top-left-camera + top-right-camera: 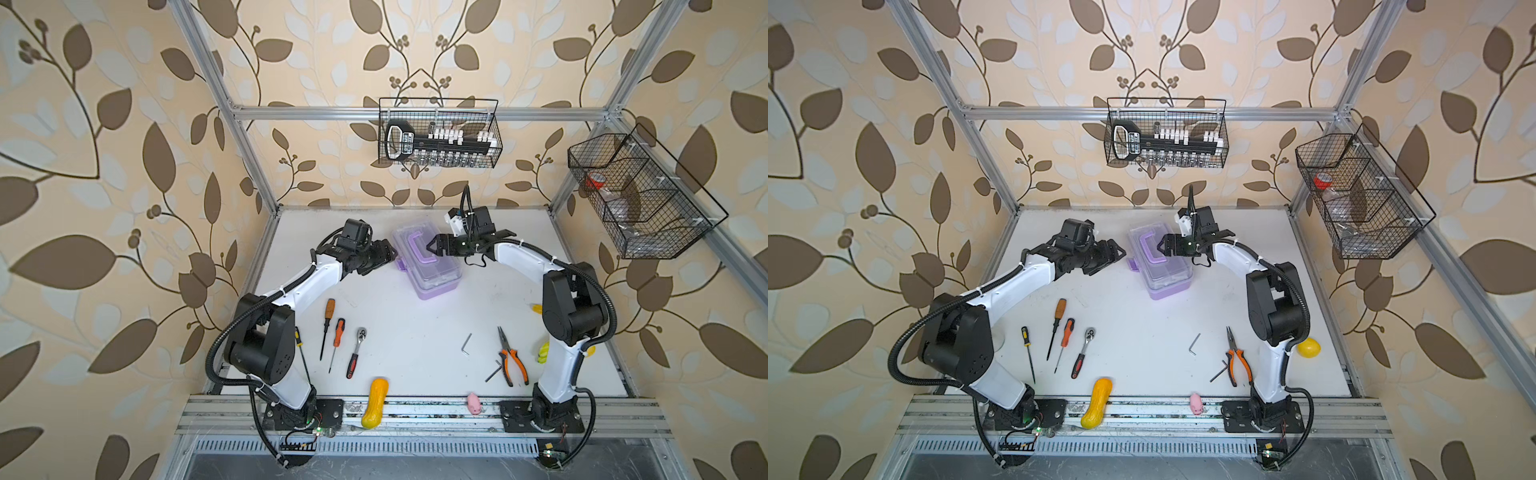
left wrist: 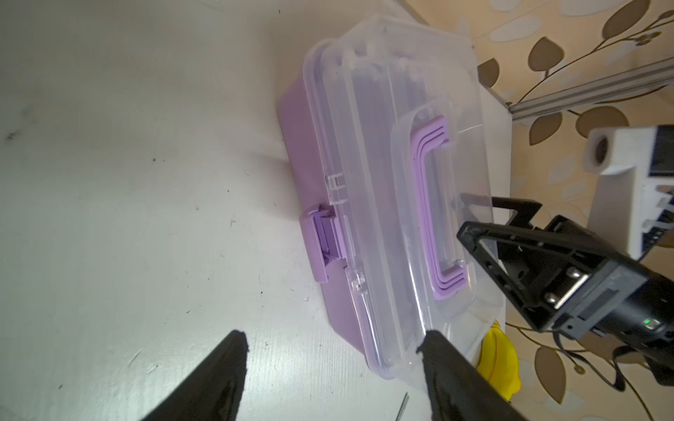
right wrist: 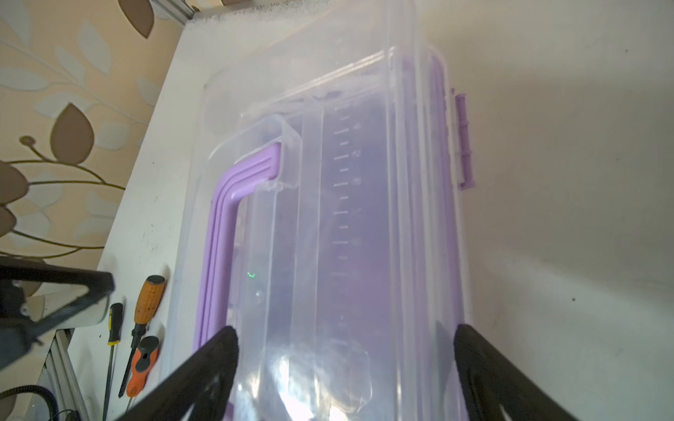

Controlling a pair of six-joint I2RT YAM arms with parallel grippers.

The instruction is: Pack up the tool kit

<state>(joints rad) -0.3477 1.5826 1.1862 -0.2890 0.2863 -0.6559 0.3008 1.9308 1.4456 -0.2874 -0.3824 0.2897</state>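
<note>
While both arms reach in from opposite sides, the tool kit (image 1: 434, 272) sits on the white counter (image 1: 407, 328) toward the back, near the middle and turned at a slant. Its clear lid (image 2: 383, 182) lies down over the lilac base (image 2: 302, 145), with the purple handle (image 3: 219, 237) folded flat in its recess. The purple latch (image 2: 321, 251) juts out from the side that faces the left arm. In the left wrist view the left fingers (image 2: 215, 379) stand apart and empty, just beside the box. One tip overlaps a corner of the lid in that view, but whether it touches cannot be told. The right fingers (image 3: 485, 364) are spread wide over the lid with nothing clamped between them, one tip near the handle and the other toward the latch side. Both top views place them above the handle. Whether they rest on the plastic cannot be told. Nearer the front of the counter, three screwdrivers (image 1: 1061, 309) and a ratchet (image 1: 1084, 353) lie in a row on the left. Orange-handled pliers (image 1: 1239, 361) and two hex keys (image 1: 1194, 344) lie on the right, well apart from the box. A yellow gourd toy (image 1: 1096, 403) and a small pink pig (image 1: 1196, 404) sit at the front rail. A black wire basket (image 1: 1167, 133) holding a socket set hangs on the back wall.
</note>
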